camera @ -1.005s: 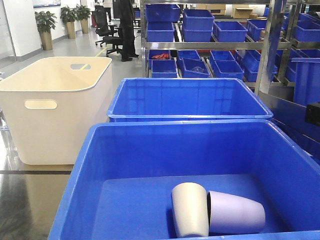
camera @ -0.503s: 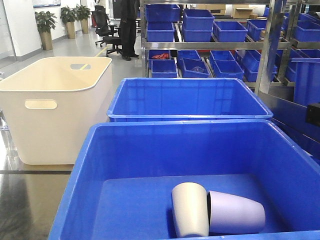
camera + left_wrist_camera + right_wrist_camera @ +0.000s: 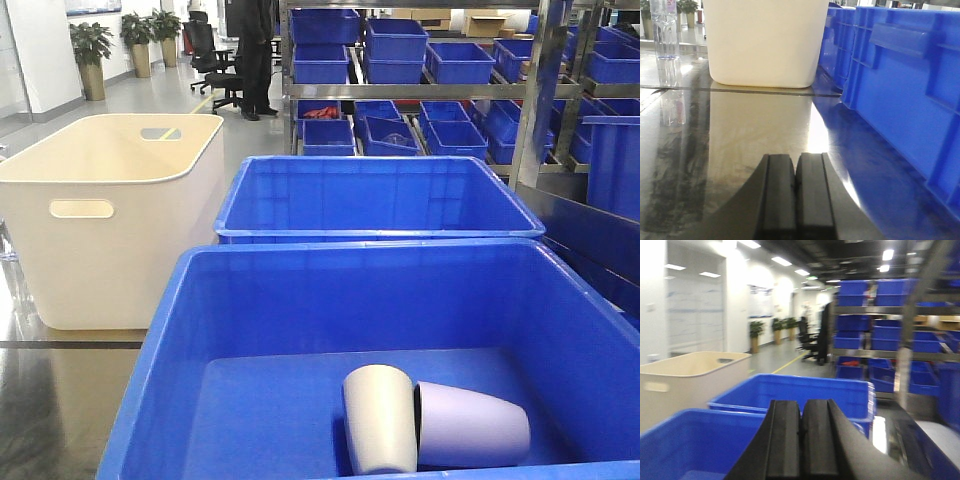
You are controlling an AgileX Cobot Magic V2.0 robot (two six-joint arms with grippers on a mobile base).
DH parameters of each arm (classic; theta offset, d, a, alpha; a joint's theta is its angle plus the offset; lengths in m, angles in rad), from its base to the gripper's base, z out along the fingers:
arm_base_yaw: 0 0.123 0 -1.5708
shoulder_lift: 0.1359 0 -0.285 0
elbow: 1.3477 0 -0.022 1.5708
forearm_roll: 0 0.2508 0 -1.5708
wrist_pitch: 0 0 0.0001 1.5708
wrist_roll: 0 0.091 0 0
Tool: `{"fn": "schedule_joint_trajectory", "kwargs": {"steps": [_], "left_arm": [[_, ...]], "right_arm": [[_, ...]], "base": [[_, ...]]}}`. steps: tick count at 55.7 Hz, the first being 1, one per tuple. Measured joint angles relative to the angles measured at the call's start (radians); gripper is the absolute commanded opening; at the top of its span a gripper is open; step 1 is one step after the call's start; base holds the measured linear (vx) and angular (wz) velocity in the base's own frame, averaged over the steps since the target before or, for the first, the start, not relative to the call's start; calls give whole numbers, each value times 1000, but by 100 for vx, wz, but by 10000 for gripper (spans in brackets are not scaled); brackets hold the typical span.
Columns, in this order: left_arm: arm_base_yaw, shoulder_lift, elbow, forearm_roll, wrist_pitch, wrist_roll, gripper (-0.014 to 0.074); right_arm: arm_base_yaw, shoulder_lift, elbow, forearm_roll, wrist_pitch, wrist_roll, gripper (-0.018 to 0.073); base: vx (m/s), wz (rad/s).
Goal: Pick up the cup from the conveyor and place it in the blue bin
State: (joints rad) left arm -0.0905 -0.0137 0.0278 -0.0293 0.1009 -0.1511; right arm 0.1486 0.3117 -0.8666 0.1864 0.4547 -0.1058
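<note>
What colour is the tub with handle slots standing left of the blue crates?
Cream-white plastic tub; clearest in the exterior front-facing view.

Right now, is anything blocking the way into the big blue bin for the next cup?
Nothing visible blocks it. The blue bin is open on top, with two cups lying on its floor, a cream cup and a lilac cup, and bare floor beside them. The conveyor is partly in view.

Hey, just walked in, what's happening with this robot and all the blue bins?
Nothing is being held at this moment. Two cups, a cream cup and a lilac cup, lie on their sides, touching, in the nearest blue bin. The left gripper is shut and empty, low beside that bin. The right gripper is also shut and empty, above the bins.
</note>
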Motion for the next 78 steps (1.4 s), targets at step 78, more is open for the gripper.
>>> {"fn": "schedule_joint_trajectory", "kwargs": {"steps": [78], "left_arm": [[0, 0, 0, 0, -1, 0, 31]], "right_arm": [[-176, -327, 896, -207, -320, 186, -6]], "base": [[0, 0]]}}
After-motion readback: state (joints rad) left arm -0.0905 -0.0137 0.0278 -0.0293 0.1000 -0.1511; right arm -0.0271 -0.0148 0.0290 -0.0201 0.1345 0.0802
